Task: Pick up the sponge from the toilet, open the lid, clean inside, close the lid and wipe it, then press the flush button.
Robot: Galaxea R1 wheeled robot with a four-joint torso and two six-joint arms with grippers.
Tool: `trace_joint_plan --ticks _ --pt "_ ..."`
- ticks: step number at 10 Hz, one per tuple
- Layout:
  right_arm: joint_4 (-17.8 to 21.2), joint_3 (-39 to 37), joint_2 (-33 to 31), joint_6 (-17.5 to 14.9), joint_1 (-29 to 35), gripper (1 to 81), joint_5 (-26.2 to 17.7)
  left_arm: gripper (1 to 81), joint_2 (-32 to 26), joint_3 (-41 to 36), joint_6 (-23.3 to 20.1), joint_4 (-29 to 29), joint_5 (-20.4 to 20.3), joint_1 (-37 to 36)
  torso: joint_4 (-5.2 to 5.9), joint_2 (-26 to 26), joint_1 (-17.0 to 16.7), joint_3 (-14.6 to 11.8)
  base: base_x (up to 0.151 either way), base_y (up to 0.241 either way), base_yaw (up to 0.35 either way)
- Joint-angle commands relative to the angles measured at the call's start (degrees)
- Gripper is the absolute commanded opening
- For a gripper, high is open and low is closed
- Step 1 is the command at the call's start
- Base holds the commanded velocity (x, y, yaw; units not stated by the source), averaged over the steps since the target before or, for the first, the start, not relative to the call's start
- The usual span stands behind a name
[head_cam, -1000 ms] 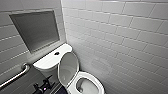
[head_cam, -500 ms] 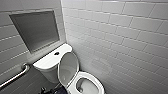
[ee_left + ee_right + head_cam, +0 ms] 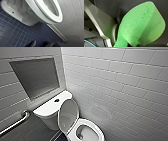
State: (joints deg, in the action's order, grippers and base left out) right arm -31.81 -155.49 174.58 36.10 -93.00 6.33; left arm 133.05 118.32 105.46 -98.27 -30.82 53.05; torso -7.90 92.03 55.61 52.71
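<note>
The lid point(image 3: 68, 115) stands raised in front of the tank, with the dark flush button point(image 3: 56, 100) on the tank top behind it, and the toilet point(image 3: 72, 134) bowl is open. The right pincer point(image 3: 127, 42) is clamped on the green sponge point(image 3: 141, 25), which bends in its grip. The left pincer point(image 3: 40, 44) hangs low over the blue floor tiles point(image 3: 15, 32) beside the bowl; it gapes open, but I cannot tell how wide.

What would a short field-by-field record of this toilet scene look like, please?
toilet: white, bowl uncovered
lid: raised, standing in front of the tank
flush button: dark, round, at the centre of the tank top
sponge: bright green, bent, close before the right wrist camera
grab bar: metal, on the wall beside the tank
wall: pale rectangular tiles
floor: small dark blue tiles
</note>
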Motion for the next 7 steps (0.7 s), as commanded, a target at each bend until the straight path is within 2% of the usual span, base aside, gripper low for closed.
trace_joint_plan --ticks 1,2,3,4,5,6,7 --pt "0.5 0.3 -0.1 0.2 2.8 1.0 0.3 81.1 4.3 11.8 9.8 -15.6 -9.9 0.5 0.00 0.0 0.0 0.0 0.000 0.000 0.000" --pt "0.5 -0.1 -0.2 0.2 2.8 1.0 0.4 81.1 6.0 17.0 9.7 -15.8 -13.1 1.2 0.00 0.0 0.0 0.0 0.000 0.000 0.000" --pt "0.5 -0.1 -0.3 0.2 2.9 1.0 0.5 81.1 8.0 21.7 9.2 -16.2 -16.8 1.9 0.00 -5.7 -3.7 0.0 0.000 0.000 0.000" --pt "0.4 -0.1 -0.4 0.2 2.9 1.0 0.5 81.1 10.6 26.3 9.0 -16.6 -19.5 2.8 0.00 -6.0 -3.9 0.0 0.000 0.000 0.000" --pt "0.4 0.0 -0.5 0.2 2.9 1.0 0.5 81.1 13.8 30.5 8.7 -18.2 -20.2 3.9 0.00 -7.0 -4.5 -4.1 0.000 0.000 0.000" --pt "0.3 0.0 -0.5 0.1 2.8 1.0 0.5 81.1 16.5 33.5 8.7 -19.2 -20.2 5.2 0.00 -8.4 -5.4 -5.9 0.000 0.000 0.000" --pt "0.1 0.1 -0.5 0.1 2.9 1.0 0.6 81.1 18.7 35.4 8.6 -20.3 -20.2 6.4 -1.29 -9.8 -6.3 -6.9 0.000 0.000 0.000"
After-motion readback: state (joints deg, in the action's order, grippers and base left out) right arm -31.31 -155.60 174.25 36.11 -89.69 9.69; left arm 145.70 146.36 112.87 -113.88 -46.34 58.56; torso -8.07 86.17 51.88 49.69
